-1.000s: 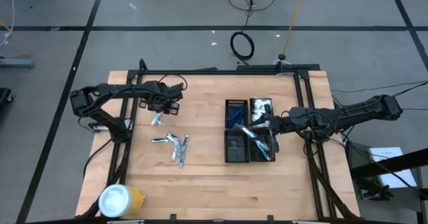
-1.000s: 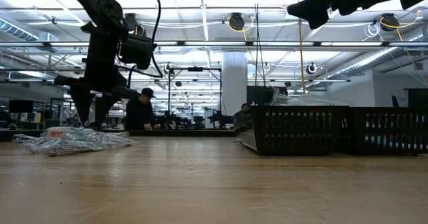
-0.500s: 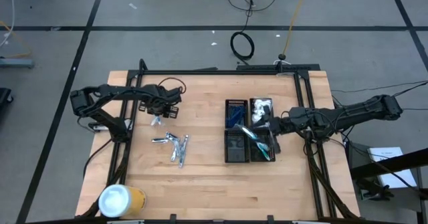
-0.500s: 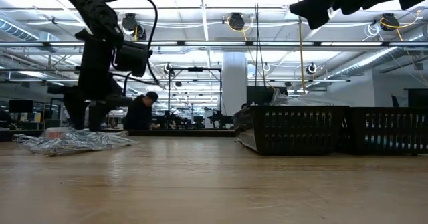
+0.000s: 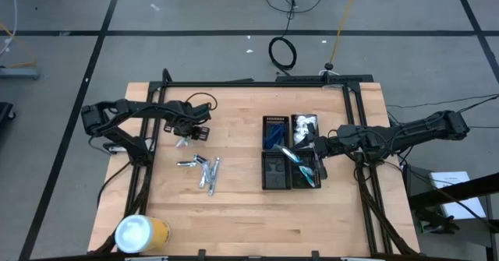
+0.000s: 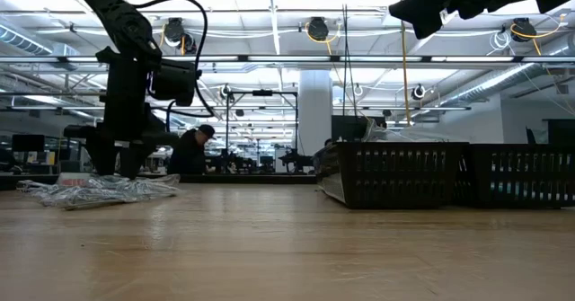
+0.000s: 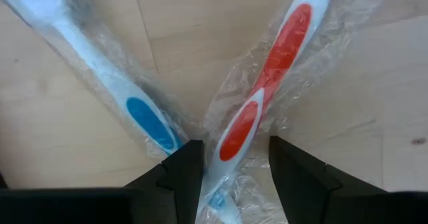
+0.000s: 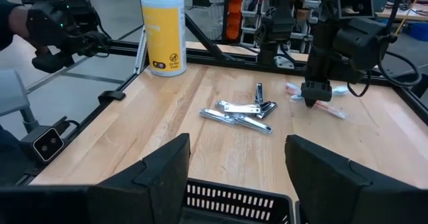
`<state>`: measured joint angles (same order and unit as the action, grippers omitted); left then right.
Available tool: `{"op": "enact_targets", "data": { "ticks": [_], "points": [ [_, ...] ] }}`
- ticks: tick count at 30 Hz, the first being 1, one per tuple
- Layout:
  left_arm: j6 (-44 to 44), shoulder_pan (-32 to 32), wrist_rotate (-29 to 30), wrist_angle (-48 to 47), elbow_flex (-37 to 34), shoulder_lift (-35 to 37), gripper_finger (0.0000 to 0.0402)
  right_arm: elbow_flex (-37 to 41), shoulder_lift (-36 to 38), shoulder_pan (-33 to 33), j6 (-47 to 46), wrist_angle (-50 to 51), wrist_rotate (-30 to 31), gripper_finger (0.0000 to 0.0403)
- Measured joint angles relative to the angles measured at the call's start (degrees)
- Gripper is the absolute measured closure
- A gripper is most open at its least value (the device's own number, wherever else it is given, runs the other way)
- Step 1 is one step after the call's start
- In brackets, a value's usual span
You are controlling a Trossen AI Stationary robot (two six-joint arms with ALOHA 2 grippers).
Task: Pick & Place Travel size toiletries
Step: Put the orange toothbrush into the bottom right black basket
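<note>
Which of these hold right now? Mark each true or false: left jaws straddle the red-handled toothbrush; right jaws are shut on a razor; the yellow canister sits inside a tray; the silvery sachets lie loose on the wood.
1. Left gripper jaws straddle the red-handled toothbrush: true.
2. Right gripper jaws shut on a razor: false; they stand open, holding nothing.
3. Yellow canister sits inside a tray: false; it stands on the table's corner, far from the black trays.
4. Silvery sachets lie loose on the wood: true.

Floor: grey concrete point(image 5: 62, 74), dark tape lines; black cable coil point(image 5: 282, 53) behind table.
Table: light wood top point(image 5: 234, 206), black frame.
Ceiling: pipes, round lamps point(image 6: 316, 28), strip lights.
Back of room: white column point(image 6: 315, 103), person point(image 6: 190, 150) at bench.
</note>
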<state>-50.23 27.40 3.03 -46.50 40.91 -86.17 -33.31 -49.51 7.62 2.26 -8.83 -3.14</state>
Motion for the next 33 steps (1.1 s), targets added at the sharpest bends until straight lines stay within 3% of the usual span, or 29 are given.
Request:
{"op": "enact_targets", "data": {
  "ticks": [4,10,21,25,33],
  "points": [
    [0.45,-0.11,-0.28,0.21,-0.02,0.0,0.0268,0.0,0.01,-0.02,0.05,0.01,0.03,0.0173],
    [2.34,-0.44,-0.21,-0.1,0.66,-0.13,0.0383,-0.01,0.0,-0.02,0.02,0.04,0.05,0.0177],
    [13.41,-5.45,0.43,2.74,11.21,5.22,0.039,-0.01,-0.01,-0.02,-0.02,0.56,0.28,0.0179],
    [22.66,-8.73,0.52,15.32,12.66,8.87,0.0395,0.01,-0.01,-0.02,0.04,0.56,3.57,0.0183],
    [48.57,-16.72,-10.49,48.86,12.79,8.81,0.0396,0.01,-1.53,-0.52,1.98,-2.35,13.42,0.0185]
  ]
}}
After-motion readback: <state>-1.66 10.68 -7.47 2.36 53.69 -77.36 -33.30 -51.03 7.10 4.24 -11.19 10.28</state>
